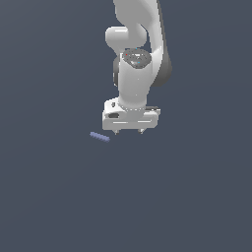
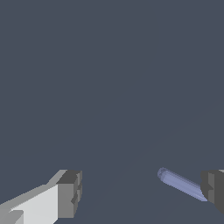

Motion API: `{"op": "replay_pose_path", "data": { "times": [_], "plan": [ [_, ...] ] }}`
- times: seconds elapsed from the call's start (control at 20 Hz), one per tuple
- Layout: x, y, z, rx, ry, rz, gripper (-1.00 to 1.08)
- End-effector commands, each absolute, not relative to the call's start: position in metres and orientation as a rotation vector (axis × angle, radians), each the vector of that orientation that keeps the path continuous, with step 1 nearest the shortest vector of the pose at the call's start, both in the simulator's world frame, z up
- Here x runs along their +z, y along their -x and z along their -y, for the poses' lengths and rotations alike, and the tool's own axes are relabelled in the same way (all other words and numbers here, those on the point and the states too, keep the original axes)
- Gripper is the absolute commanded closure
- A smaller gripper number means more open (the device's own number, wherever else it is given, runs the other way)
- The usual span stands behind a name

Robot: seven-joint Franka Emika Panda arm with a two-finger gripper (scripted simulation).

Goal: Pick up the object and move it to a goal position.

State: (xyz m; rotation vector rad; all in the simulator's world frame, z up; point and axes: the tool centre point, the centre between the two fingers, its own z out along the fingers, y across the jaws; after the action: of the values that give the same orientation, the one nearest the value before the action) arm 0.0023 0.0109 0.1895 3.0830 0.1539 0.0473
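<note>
Our gripper (image 1: 129, 132) has its fingers spread wide, holding nothing. We think it hangs near the little blue rod (image 1: 100, 137) to line up for a grab.

Distant exterior view; close wrist view

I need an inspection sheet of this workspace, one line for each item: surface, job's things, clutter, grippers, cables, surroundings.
Surface: plain dark grey-blue floor, no marks seen.
Job's things: small blue rod lying flat, to the exterior view's left of the gripper; no goal marker seen.
Clutter: nothing seen.
Grippers: white gripper open and holding nothing; in the wrist view the rod passes behind one of the fingers, contact cannot be told.
Cables: nothing seen.
Surroundings: only the white arm; nothing else seen.
</note>
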Motion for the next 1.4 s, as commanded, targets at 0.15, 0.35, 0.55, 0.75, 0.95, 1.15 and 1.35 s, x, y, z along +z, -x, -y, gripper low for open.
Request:
{"op": "replay_pose_path", "data": {
  "times": [0.15,0.35,0.55,0.75,0.95,1.15,1.35],
  "plan": [
    [0.192,-0.003,-0.007,0.055,-3.085,-0.137,-0.92],
    [0.203,-0.005,0.007,0.083,-3.090,-0.072,-0.92],
    [0.207,-0.006,0.013,0.093,-3.091,-0.045,-0.92],
    [0.205,-0.005,0.013,0.090,-3.090,-0.062,-0.92],
    [0.202,-0.004,0.017,0.087,-3.089,-0.100,-0.92],
    [0.196,-0.002,0.022,0.081,-3.086,-0.163,-0.92],
    [0.189,0.001,0.030,0.074,-3.079,-0.249,-0.92]
  ]
}}
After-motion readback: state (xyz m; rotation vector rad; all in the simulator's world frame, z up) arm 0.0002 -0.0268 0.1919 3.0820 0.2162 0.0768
